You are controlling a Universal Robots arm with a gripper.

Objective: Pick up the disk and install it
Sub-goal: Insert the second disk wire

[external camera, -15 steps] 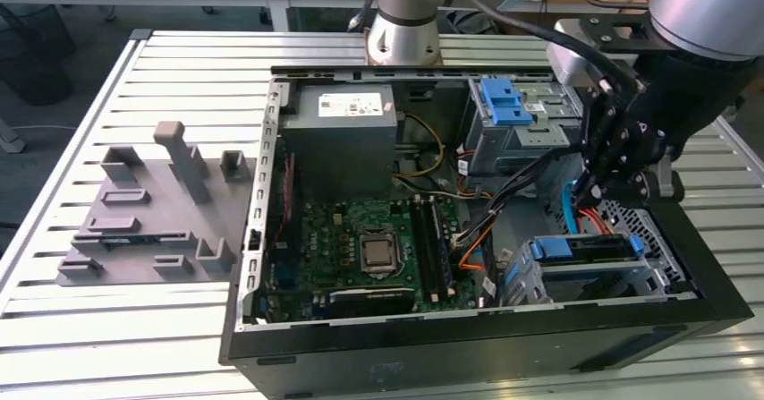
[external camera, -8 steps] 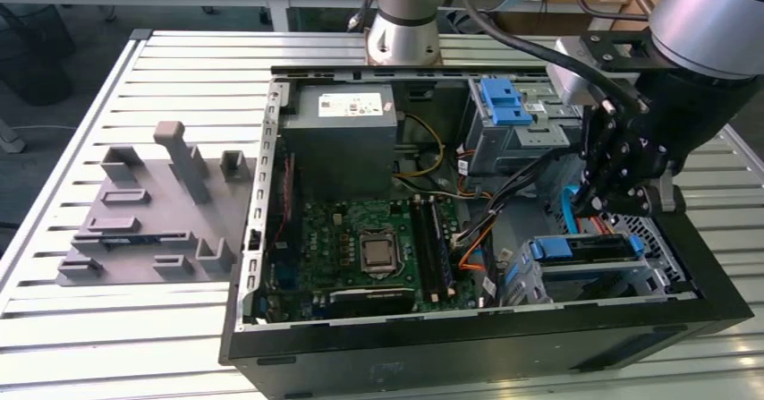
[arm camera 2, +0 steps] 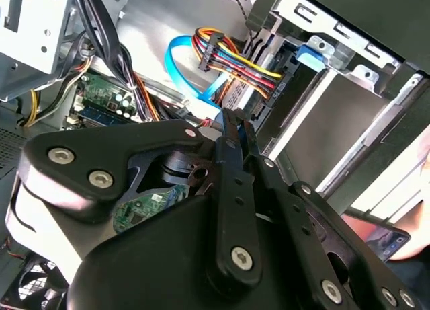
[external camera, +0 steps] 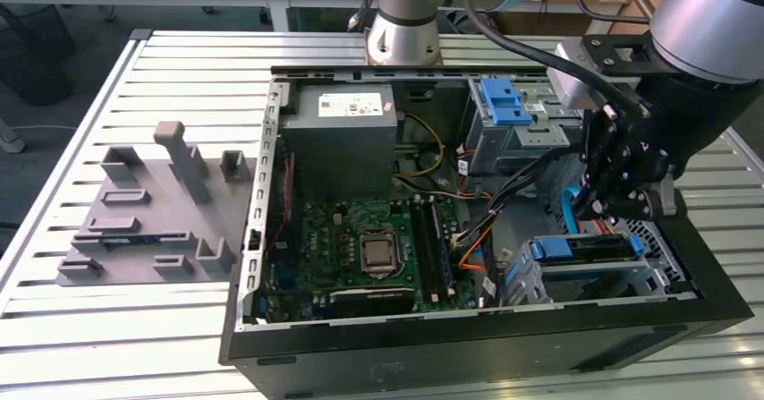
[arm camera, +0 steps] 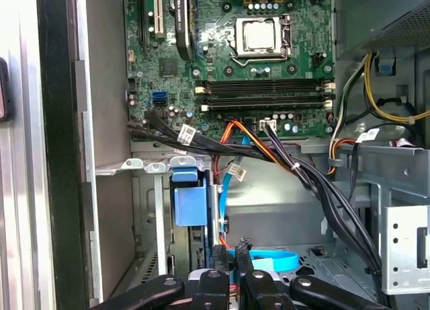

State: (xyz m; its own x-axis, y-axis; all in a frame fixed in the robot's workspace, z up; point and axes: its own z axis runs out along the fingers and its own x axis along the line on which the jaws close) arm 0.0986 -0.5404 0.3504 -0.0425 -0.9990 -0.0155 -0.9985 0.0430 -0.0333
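The disk (external camera: 579,248) sits inside the drive cage at the front corner of the open computer case, on the exterior view's right. Its blue frame end (arm camera: 188,202) faces out of the cage, and the same blue end (arm camera 2: 312,54) shows in the second wrist view. My gripper (external camera: 593,210) hangs just above the cage, close to the disk and apart from it. Its black fingers (arm camera: 218,256) stand close together with the blue flat cable between them. In the second wrist view the gripper (arm camera 2: 232,122) points down towards the cables beside the cage.
A grey power supply (external camera: 346,140), the green motherboard (external camera: 370,248) and bundled cables (arm camera: 269,155) crowd the case. A blue flat cable (arm camera: 269,261) curls under the gripper. A blue latch (external camera: 507,105) tops the upper bay. A grey fixture (external camera: 156,212) lies on the slatted table.
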